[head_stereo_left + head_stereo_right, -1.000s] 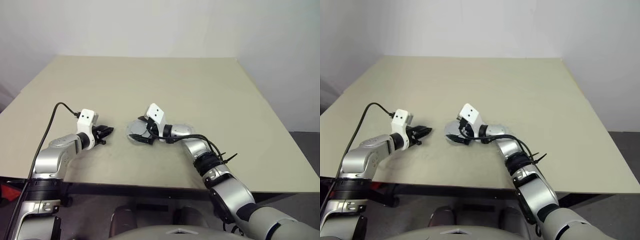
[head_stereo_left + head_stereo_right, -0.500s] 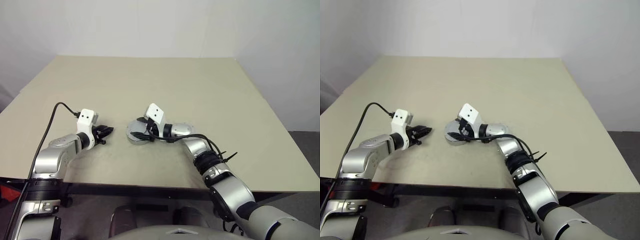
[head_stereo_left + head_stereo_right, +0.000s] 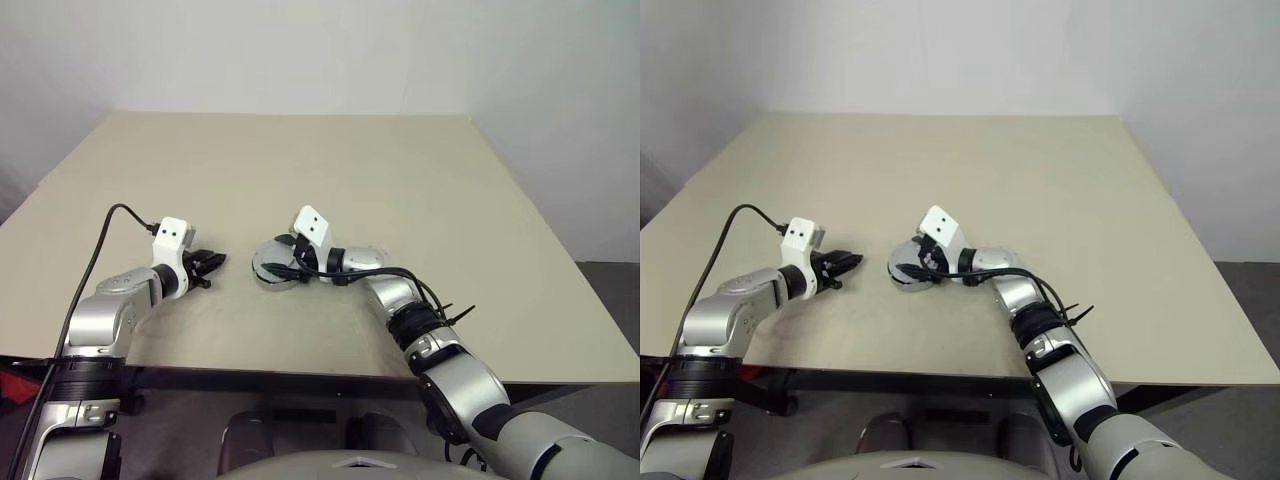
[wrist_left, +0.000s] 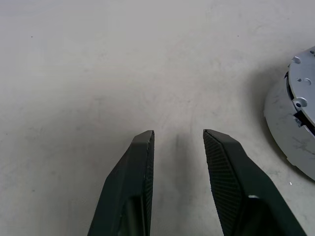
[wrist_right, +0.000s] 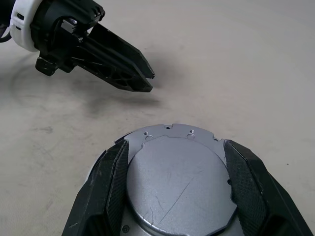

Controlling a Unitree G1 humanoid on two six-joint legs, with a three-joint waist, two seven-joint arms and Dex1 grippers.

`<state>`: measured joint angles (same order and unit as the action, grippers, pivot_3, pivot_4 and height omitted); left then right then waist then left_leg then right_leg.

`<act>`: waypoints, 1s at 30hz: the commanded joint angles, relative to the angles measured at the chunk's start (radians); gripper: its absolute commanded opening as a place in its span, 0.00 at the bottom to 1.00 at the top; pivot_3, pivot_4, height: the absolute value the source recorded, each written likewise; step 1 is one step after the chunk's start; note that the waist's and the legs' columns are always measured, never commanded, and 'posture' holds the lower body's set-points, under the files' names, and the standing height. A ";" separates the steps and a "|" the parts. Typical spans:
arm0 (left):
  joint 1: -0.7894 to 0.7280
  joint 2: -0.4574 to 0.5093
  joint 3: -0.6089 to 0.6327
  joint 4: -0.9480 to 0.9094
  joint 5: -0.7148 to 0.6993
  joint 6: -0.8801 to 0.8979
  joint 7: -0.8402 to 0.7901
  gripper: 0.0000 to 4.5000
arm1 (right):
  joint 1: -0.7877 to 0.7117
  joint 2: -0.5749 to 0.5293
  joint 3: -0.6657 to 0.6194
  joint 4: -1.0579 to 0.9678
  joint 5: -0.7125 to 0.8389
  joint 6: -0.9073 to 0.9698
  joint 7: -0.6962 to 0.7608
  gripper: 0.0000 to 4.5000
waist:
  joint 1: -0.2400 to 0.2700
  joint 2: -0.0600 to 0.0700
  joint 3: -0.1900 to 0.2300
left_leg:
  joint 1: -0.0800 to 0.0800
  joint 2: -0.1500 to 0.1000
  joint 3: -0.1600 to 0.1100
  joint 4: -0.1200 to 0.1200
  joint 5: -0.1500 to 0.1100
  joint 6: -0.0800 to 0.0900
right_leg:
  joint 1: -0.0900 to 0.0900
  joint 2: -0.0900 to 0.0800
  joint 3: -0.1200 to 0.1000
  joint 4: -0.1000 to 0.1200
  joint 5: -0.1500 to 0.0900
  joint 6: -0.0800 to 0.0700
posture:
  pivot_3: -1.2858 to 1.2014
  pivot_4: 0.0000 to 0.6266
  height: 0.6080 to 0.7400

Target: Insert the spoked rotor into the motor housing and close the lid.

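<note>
The right hand [image 5: 174, 189] pinches the lid [image 5: 177, 187] from both sides, on the beige surface [image 3: 400, 180] near its front edge. Just beside it, the left hand [image 4: 177, 140] rests half spread, holding nothing.

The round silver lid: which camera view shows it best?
The right wrist view: the lid is close, seen from above, between the right gripper's fingers. In the head views it is small and partly hidden by that gripper. The left wrist view catches its edge beyond the left gripper.
</note>
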<state>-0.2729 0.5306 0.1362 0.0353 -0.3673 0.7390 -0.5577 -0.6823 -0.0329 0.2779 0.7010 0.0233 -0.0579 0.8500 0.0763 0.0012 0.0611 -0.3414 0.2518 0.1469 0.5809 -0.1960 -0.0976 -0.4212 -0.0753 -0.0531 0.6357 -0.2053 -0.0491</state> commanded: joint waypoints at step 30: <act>-0.025 0.017 0.022 -0.021 0.002 -0.011 0.003 0.38 | 0.024 0.006 -0.040 -0.039 0.055 -0.032 0.106 0.65 | -0.002 0.000 0.000 | -0.003 0.000 0.000 -0.001 -0.002 0.003 | 0.000 0.000 -0.001 -0.008 0.000 0.000 | 0.52 0.00 1.00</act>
<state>-0.2730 0.5325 0.1414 0.0354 -0.3668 0.7392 -0.5576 -0.6592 -0.0290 0.2472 0.6950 0.0603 -0.0729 0.9431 0.0745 0.0012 0.0611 -0.3449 0.2517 0.1471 0.5797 -0.1977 -0.0948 -0.4208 -0.0752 -0.0540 0.6273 -0.2050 -0.0493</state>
